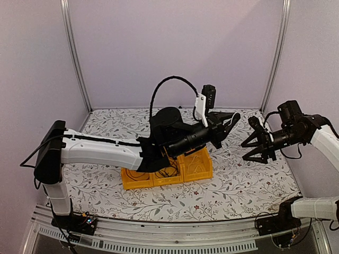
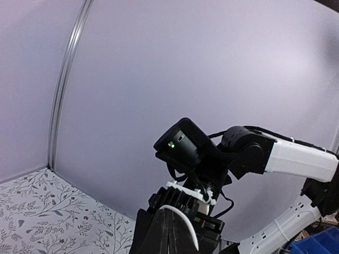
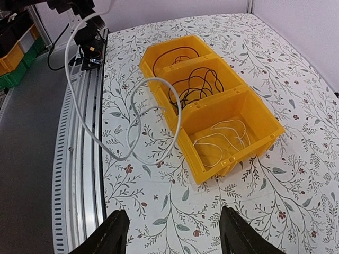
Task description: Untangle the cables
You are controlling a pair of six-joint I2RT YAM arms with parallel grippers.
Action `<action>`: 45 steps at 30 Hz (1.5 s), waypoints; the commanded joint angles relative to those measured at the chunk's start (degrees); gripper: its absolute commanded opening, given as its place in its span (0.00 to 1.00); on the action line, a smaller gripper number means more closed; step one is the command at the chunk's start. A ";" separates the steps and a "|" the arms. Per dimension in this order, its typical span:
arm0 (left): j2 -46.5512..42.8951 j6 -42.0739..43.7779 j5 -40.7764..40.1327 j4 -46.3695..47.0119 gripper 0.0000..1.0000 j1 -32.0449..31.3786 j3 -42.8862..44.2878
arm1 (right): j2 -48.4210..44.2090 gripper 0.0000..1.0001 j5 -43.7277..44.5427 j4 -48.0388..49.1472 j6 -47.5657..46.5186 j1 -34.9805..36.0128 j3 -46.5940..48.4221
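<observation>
The right hand (image 3: 175,238) lay nearest the lens in its own wrist view, its two black fingers spread wide and holding nothing, poised above the flower-patterned table (image 3: 296,69).

The left hand (image 2: 170,227) was raised above the table. Its fingers were pressed together on a white flexible cable (image 3: 123,157), a strand of which curved over their tips in the left wrist view. That cable hung in the air in a slack loop that crossed itself, between the right hand and the yellow plastic three-compartment bin (image 3: 238,159). Whether its lowest bend touched the table could not be told.

The bin stood on the table below the left arm. The compartment nearest the right hand held thin white cables (image 3: 222,132), the middle one thin black cables (image 3: 193,87), and the farthest one a thin dark cable (image 3: 177,53) whose colour could not be told.

The step in hand was judged to be opening out the hanging loop. Recommended procedure:

1. The right hand was to close on one strand only, below the crossing.
2. It was to draw that strand slowly away from the left hand.
3. The loop was to be kept clear of the bin rim, where it could have snagged.
4. The left grip was to be held firm until the loop ran straight.
</observation>
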 commanded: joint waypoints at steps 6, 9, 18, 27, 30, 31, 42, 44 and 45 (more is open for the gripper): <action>-1.12 0.14 7.86 -1.79 0.00 1.54 5.47 | 6.70 0.56 -10.29 3.65 8.87 0.37 4.65; -0.58 0.35 9.18 -2.36 0.00 1.50 6.42 | 9.28 0.56 -14.41 3.40 10.57 0.37 5.50; -0.25 0.47 10.31 -2.57 0.00 1.52 6.77 | 12.48 0.56 -19.82 2.36 11.94 0.39 5.36; 0.92 0.75 11.17 -2.74 0.00 1.54 7.92 | 16.27 0.56 -23.70 -0.28 12.16 0.46 6.27; 1.65 1.22 11.62 -3.28 0.00 1.52 8.88 | 18.04 0.56 -25.64 -2.96 10.42 0.54 7.19; 1.98 1.35 11.69 -3.54 0.00 1.54 9.27 | 18.49 0.56 -26.04 -3.78 9.60 0.58 7.44; 5.94 2.49 12.41 -5.97 0.00 2.08 13.33 | 21.76 0.44 -30.69 -13.77 0.31 0.69 9.36; 6.31 2.37 12.42 -6.00 0.00 2.36 13.53 | 21.73 0.43 -30.81 -14.19 -0.26 0.65 9.21; 6.54 2.39 12.44 -6.08 0.00 2.44 13.58 | 21.76 0.43 -30.98 -14.61 -0.56 0.63 9.23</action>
